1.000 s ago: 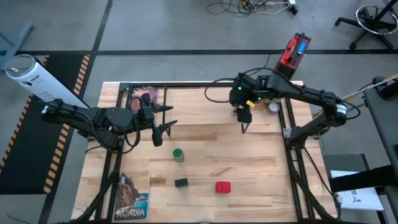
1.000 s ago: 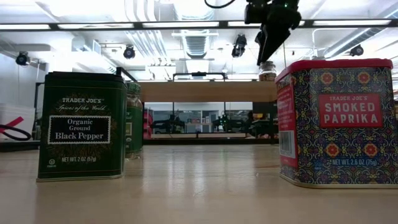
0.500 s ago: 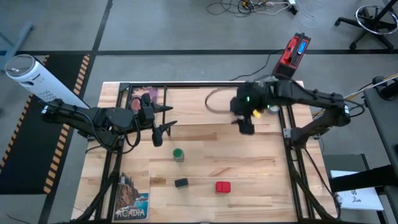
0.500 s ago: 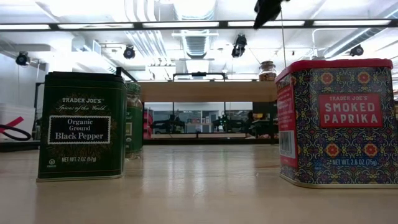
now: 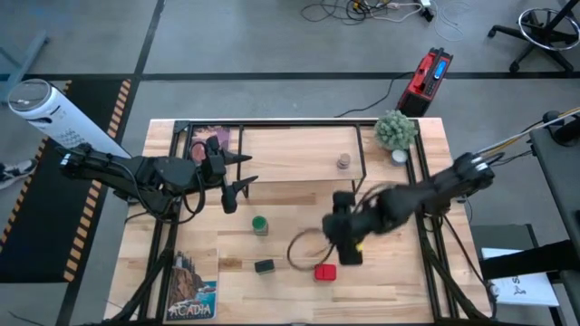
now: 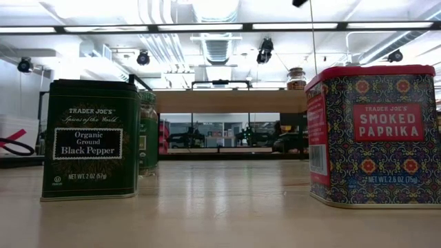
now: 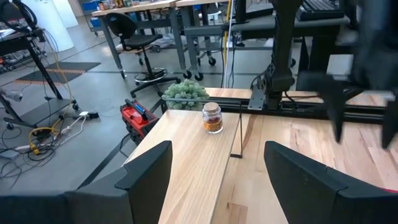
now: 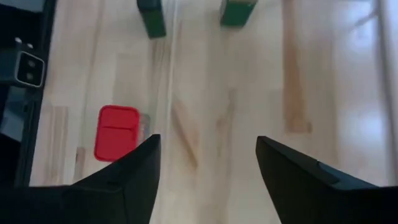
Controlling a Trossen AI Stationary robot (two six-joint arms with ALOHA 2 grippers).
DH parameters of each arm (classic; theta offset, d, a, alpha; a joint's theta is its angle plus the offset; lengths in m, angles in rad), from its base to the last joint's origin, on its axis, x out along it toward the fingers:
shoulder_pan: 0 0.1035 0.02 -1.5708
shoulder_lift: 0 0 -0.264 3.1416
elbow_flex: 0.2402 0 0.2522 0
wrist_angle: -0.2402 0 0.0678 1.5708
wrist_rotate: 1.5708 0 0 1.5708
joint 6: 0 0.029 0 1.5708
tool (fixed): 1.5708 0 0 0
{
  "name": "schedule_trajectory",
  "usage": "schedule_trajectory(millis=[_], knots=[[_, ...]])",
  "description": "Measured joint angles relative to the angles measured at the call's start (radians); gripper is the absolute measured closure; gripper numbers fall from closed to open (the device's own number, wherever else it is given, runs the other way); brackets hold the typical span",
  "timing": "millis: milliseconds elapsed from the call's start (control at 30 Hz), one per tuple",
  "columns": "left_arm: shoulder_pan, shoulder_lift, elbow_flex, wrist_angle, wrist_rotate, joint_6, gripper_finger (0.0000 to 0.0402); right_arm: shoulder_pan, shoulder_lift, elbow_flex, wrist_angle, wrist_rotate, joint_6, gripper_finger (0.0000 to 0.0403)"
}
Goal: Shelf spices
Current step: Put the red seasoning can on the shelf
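The red square tin stands on the table near its near edge. My right gripper is moving fast, open, well above and beside it, pointing down. The dark tin and the green-capped jar stand on the table to the left. The tiny tan jar stands on the shelf's board top. My left gripper waits open at the table's left, pointing toward the right.
A green potted plant sits at the far right corner beside the shelf's thin black leg. A book lies at the near left corner. Bare tabletop lies between the jars and the shelf.
My right gripper has left the tan jar on the shelf and swung fast toward the table's near edge, nearing the red tin. The tan jar has stayed standing on the shelf. The other containers have not moved.
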Motion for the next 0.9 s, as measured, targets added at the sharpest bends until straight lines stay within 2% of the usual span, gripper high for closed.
schedule_trajectory(millis=[267,433,600,900], knots=[[0.0,0.0,0.0,-0.002,0.0,-0.011,0.0157,0.123,0.137,0.0,0.049,-0.002,0.235,0.0118],[0.0,0.0,0.0,-0.003,0.0,-0.011,0.0157,0.177,0.178,0.0,0.131,-0.006,0.318,0.0102],[0.0,0.0,0.0,-0.004,0.0,-0.011,0.0157,0.198,0.206,0.0,0.181,-0.001,0.323,0.009],[0.0,0.0,0.0,-0.012,0.0,-0.017,0.0157,0.195,0.282,0.0,0.197,0.034,0.24,0.0089]])
